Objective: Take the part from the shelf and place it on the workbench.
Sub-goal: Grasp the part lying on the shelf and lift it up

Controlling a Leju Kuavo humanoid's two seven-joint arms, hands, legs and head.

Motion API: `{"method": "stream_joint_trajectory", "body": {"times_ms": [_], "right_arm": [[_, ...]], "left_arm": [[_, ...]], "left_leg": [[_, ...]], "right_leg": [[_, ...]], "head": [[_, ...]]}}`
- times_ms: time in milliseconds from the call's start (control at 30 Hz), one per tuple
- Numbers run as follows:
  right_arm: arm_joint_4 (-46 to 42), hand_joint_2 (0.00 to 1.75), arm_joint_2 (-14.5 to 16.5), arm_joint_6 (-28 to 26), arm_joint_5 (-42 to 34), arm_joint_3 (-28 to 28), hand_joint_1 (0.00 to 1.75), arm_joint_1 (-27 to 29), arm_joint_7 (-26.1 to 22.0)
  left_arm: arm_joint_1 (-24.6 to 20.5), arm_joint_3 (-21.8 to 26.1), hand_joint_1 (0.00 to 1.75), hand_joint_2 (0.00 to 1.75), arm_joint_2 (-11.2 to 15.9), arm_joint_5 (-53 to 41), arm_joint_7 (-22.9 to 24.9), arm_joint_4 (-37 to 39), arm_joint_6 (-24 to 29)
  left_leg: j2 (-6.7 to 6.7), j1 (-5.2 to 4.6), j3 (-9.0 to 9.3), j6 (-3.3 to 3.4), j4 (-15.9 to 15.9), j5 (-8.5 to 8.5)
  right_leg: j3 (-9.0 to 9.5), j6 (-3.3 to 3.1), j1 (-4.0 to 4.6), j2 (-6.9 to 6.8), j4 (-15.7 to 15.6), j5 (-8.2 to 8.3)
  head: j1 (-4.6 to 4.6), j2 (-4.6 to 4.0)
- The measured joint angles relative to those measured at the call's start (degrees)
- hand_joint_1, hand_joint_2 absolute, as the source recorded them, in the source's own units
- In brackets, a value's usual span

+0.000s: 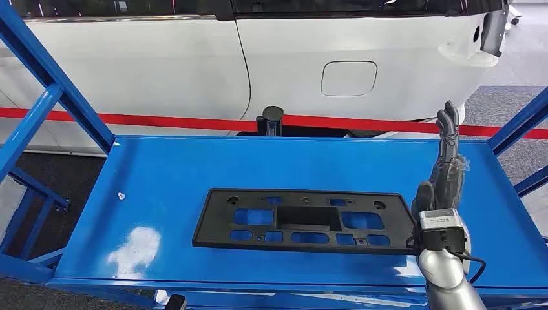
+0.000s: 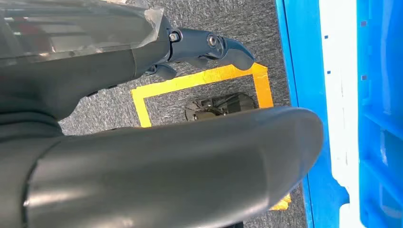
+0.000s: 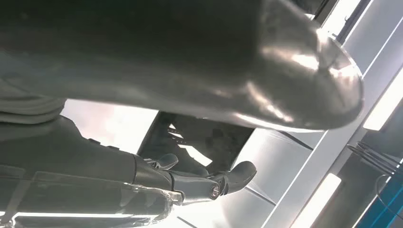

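The part (image 1: 304, 220), a flat black perforated plate, lay flat across the middle of the blue shelf (image 1: 168, 168), its long edge toward the robot, apparently presented for pickup. The right hand (image 1: 444, 174) stood edge-up just beside its right end, fingers extended and holding nothing, probably poised to grasp. Farther off stood a white car (image 1: 310, 58); the left hand (image 2: 142, 156) hung over the floor, grasp indeterminable.
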Motion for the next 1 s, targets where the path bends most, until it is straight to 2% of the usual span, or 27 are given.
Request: {"method": "stream_joint_trajectory", "body": {"times_ms": [100, 167, 200, 267, 300, 333, 367, 433, 467, 500, 567, 633, 667, 700, 767, 800, 833, 867, 900, 967, 1000], "right_arm": [[-0.1, 0.00, 0.0, 0.0, 0.0, 0.0, 0.00, 0.0, 0.0], [-0.3, 0.00, 0.0, 0.0, 0.0, 0.0, 0.00, 0.1, 0.0], [-0.3, 0.00, -0.1, 0.0, 0.0, 0.0, 0.00, 0.2, 0.0], [-0.3, 0.00, -0.1, 0.0, 0.0, 0.0, 0.00, 0.3, 0.0], [-0.3, 0.00, -0.1, 0.0, 0.0, 0.0, 0.00, 0.3, 0.1], [-0.3, 0.00, -0.1, 0.0, -0.1, 0.0, 0.00, 0.3, 0.1], [-0.3, 0.00, -0.1, 0.0, -0.1, 0.0, 0.00, 0.3, 0.1], [-0.3, 0.00, -0.1, 0.0, -0.1, 0.0, 0.00, 0.2, 0.2], [-0.2, 0.00, -0.1, 0.1, -0.1, 0.0, 0.00, 0.1, 0.2], [-0.2, 0.00, -0.1, 0.1, -0.1, 0.1, 0.00, 0.0, 0.2], [-0.2, 0.00, 0.0, 0.3, -0.1, 0.1, 0.00, -0.1, 0.2], [-0.1, 0.00, 0.0, 0.4, -0.1, 0.2, 0.00, -0.3, 0.2], [-0.1, 0.00, 0.1, 0.5, -0.1, 0.2, 0.00, -0.5, 0.2], [-0.1, 0.00, 0.1, 0.5, -0.1, 0.2, 0.00, -0.6, 0.2], [-0.1, 0.00, 0.2, 0.5, -0.1, 0.2, 0.00, -0.8, 0.2], [0.0, 0.00, 0.3, 0.5, -0.1, 0.3, 0.00, -0.8, 0.2], [0.0, 0.00, 0.4, 0.5, -0.1, 0.3, 0.00, -0.8, 0.2], [0.1, 0.00, 0.5, 0.5, 0.0, 0.3, 0.00, -0.8, 0.2], [0.1, 0.00, 0.5, 0.5, 0.0, 0.3, 0.00, -0.8, 0.3], [0.1, 0.00, 0.6, 0.5, 0.2, 0.3, 0.00, -0.8, 0.4], [0.1, 0.00, 0.7, 0.5, 0.3, 0.3, 0.00, -0.8, 0.4]], "left_arm": [[0.0, 0.0, 0.00, 0.00, 0.0, 0.0, 0.0, 0.0, 0.1], [-0.1, 0.0, 0.00, 0.00, 0.0, 0.0, 0.0, 0.0, 0.1], [-0.1, 0.0, 0.00, 0.00, 0.0, 0.0, 0.0, 0.0, 0.1], [-0.1, 0.1, 0.00, 0.00, 0.0, 0.1, 0.0, 0.0, 0.1], [0.0, 0.1, 0.00, 0.00, -0.1, 0.1, 0.0, 0.0, 0.1], [0.0, 0.1, 0.00, 0.00, -0.1, 0.2, 0.0, 0.0, 0.1], [0.0, 0.1, 0.00, 0.00, -0.1, 0.2, 0.0, 0.0, 0.1], [0.0, 0.1, 0.00, 0.00, -0.1, 0.3, 0.0, 0.0, 0.1], [0.0, 0.2, 0.00, 0.00, -0.1, 0.4, 0.0, 0.0, 0.1], [0.0, 0.3, 0.00, 0.00, 0.0, 0.4, 0.0, 0.0, 0.2], [0.0, 0.4, 0.00, 0.00, 0.0, 0.5, -0.1, 0.0, 0.2], [0.1, 0.5, 0.00, 0.00, 0.0, 0.5, -0.1, 0.1, 0.2], [0.1, 0.5, 0.00, 0.00, 0.0, 0.5, -0.1, 0.1, 0.2], [0.1, 0.6, 0.00, 0.00, 0.0, 0.5, -0.1, 0.1, 0.2], [0.1, 0.6, 0.00, 0.00, 0.0, 0.5, -0.1, 0.1, 0.2], [0.1, 0.7, 0.00, 0.00, 0.0, 0.5, -0.1, 0.1, 0.2], [0.1, 0.7, 0.00, 0.00, -0.1, 0.5, -0.1, 0.2, 0.2], [0.1, 0.7, 0.00, 0.00, -0.1, 0.5, -0.1, 0.2, 0.2], [0.1, 0.7, 0.00, 0.00, -0.1, 0.5, -0.1, 0.2, 0.2], [-0.1, 0.8, 0.00, 0.00, -0.1, 0.4, -0.2, 0.2, 0.2], [-0.2, 0.8, 0.00, 0.00, -0.1, 0.3, -0.2, 0.2, 0.3]], "left_leg": [[0.08, 0.11, 0.21, 0.32, -0.3, 0.03], [0.24, 0.54, 0.65, 0.62, -0.9, 0.20], [0.31, 0.73, 0.81, 0.71, -1.0, 0.25], [0.36, 0.81, 0.84, 0.74, -1.0, 0.23], [0.36, 0.84, 0.84, 0.72, -1.0, 0.23], [0.35, 0.91, 0.83, 0.66, -0.9, 0.22], [0.33, 1.05, 0.84, 0.53, -0.8, 0.18], [0.23, 1.35, 0.77, -0.07, -0.2, -0.05], [0.16, 1.38, 0.68, -0.52, 0.2, -0.22], [0.11, 1.35, 0.55, -0.98, 0.5, -0.28], [0.06, 1.30, 0.31, -1.81, 0.7, -0.06], [0.16, 1.54, -0.13, -2.42, 1.2, -0.43], [0.26, 1.65, -0.74, -2.67, 2.6, -1.69], [0.37, 1.73, -1.77, -2.84, 5.1, -3.75], [0.48, 1.75, -4.39, -3.10, 12.3, -8.47], [0.49, 1.75, -5.31, -3.14, 15.2, -9.98], [0.49, 1.75, -5.29, -3.09, 16.4, -10.43], [0.49, 1.74, -4.41, -2.96, 15.8, -10.05], [0.49, 1.73, -2.36, -2.72, 13.2, -8.87], [0.49, 1.59, 2.87, -2.09, 5.7, -6.72], [0.50, 1.43, 4.72, -1.82, 2.8, -6.08]], "right_leg": [[0.10, 0.19, -0.09, -0.02, 0.1, -0.23], [-1.05, 0.10, -0.09, -0.10, 3.0, -1.64], [-2.68, -0.07, -0.15, -0.14, 6.2, -2.99], [-7.46, -0.20, -0.16, -0.15, 14.4, -5.72], [-9.34, 0.05, -0.23, -0.16, 17.2, -6.21], [-10.23, 0.56, -0.35, -0.16, 17.8, -5.74], [-9.93, 1.28, -0.51, -0.18, 16.1, -4.32], [-7.15, 2.73, -0.89, -0.39, 8.6, -0.37], [-5.95, 2.77, -0.95, -0.45, 5.6, 1.21], [-5.26, 2.36, -0.92, -0.50, 4.0, 2.20], [-5.32, 0.85, -0.60, -0.39, 3.8, 2.96], [-5.72, -0.30, -0.66, -0.41, 4.0, 3.50], [-5.97, -0.86, -0.73, -0.44, 3.9, 3.79], [-6.28, -1.41, -0.75, -0.48, 3.8, 4.09], [-7.03, -2.26, -0.42, -0.60, 3.9, 4.57], [-7.38, -2.53, -0.25, -0.65, 3.9, 4.79], [-7.72, -2.70, -0.07, -0.69, 3.9, 5.01], [-8.02, -2.78, 0.07, -0.70, 3.9, 5.23], [-8.27, -2.78, 0.18, -0.69, 3.9, 5.48], [-8.58, -2.53, 0.46, -0.65, 3.9, 5.93], [-8.67, -2.31, 0.59, -0.66, 4.0, 6.12]], "head": [[-0.03, 0.00], [0.09, 0.00], [0.19, 0.00], [0.31, 0.00], [0.32, 0.00], [0.31, 0.00], [0.32, 0.00], [0.36, 0.00], [0.40, 0.00], [0.38, 0.00], [0.33, 0.00], [0.29, 0.00], [0.23, 0.00], [0.17, 0.00], [0.08, 0.00], [0.08, 0.00], [0.09, 0.00], [0.09, 0.00], [0.08, 0.00], [0.09, 0.00], [0.15, 0.00]]}}
